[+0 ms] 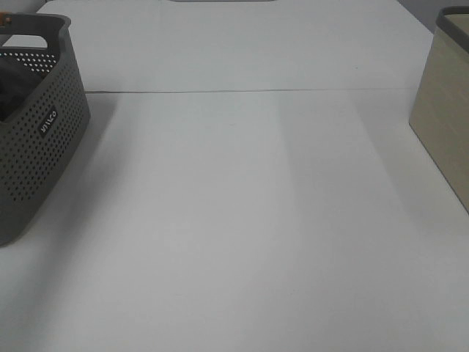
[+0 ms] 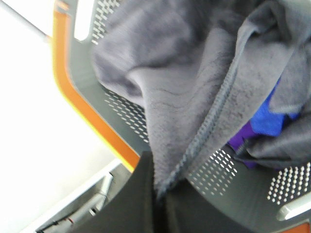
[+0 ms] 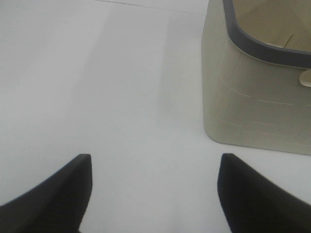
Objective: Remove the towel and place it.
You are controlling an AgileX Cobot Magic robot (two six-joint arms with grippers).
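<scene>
My left gripper [image 2: 158,196] is pinched tight on the ribbed hem of the fuzzy charcoal towel [image 2: 184,92], which lies bunched in the grey perforated basket [image 1: 44,147] at the left, its long axis unreadable and its ends cut off, over blue fabric [image 2: 267,119], while my right gripper [image 3: 155,160] hangs spread.

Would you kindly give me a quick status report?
Left gripper shut on towel edge, above the grey basket. Right gripper open above table, beside beige bin. Blue cloth lies among towel folds; might snag.
</scene>
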